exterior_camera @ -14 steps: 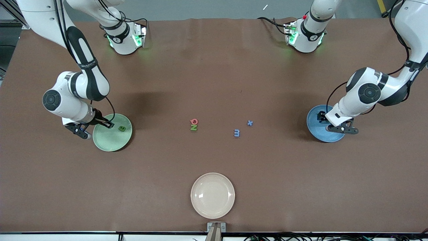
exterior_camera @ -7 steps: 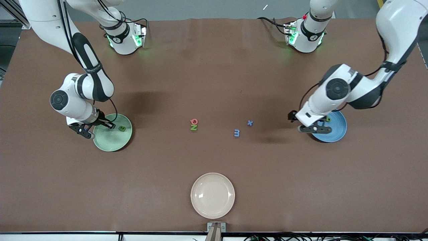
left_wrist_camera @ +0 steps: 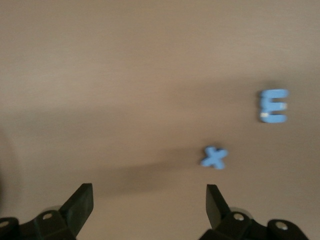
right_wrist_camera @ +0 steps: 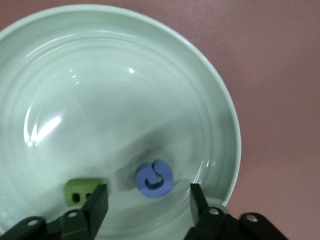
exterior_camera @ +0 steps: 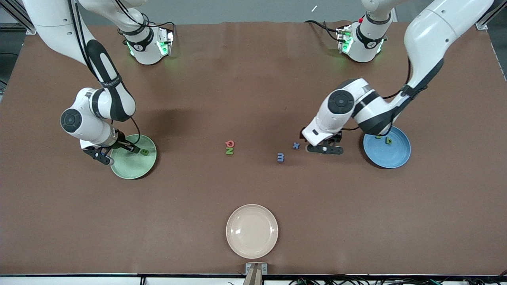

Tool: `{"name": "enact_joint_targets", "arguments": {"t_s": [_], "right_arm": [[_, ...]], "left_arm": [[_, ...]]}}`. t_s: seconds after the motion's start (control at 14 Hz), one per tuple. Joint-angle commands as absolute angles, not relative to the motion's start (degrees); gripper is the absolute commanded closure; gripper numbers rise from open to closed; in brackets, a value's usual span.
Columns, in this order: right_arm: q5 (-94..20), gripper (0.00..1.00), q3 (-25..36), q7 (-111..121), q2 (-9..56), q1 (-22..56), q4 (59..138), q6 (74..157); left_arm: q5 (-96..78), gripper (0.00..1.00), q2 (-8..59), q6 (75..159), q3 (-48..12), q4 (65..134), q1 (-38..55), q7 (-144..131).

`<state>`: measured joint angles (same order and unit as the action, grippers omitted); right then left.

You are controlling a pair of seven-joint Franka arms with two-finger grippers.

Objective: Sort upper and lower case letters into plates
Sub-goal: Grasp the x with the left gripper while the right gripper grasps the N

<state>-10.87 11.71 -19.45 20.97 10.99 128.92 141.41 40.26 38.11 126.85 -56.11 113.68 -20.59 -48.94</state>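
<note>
Left gripper (exterior_camera: 325,149) spread wide, empty, beside blue x (exterior_camera: 296,145); centre over x before descending. Right gripper (right_wrist_camera: 146,202) parted over mint plate (exterior_camera: 119,168), blue G (right_wrist_camera: 154,178) released inside.

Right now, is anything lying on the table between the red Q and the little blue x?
No: between the red Q and the blue x the front view shows bare brown table; the blue m sits nearer the camera.

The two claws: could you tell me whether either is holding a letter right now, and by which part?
Neither. The left claw hangs open over the table near the blue x; the right claw stands open above the blue G.
</note>
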Motion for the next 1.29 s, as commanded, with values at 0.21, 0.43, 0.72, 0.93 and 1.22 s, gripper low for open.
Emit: {"name": "enact_joint_targets", "arguments": {"t_s": [0.21,0.43,0.72,0.93,1.22], "right_arm": [[-10.4,0.0,11.0,-30.0,15.9,15.2,120.9,124.5],[-10.8,0.0,10.9,-42.5,16.6,22.7,118.3,125.3],[-10.5,0.0,10.7,-42.5,19.7,34.3,115.9,134.7],[-10.8,0.0,10.6,-42.9,23.4,39.8,115.3,141.9],[-10.5,0.0,10.7,-43.2,30.4,43.2,108.4,143.8]], "left_arm": [[40.7,0.01,40.7,131.1,-48.1,110.0,-10.3,-43.0],[40.7,0.02,42.3,133.0,-47.5,110.0,-10.3,-39.0],[40.8,0.1,44.2,134.7,-45.7,109.5,-9.1,-38.9],[40.7,0.19,44.3,135.3,-43.7,109.3,-7.0,-39.1],[40.7,0.24,45.3,135.6,-42.8,107.5,-5.3,-39.5]]}}
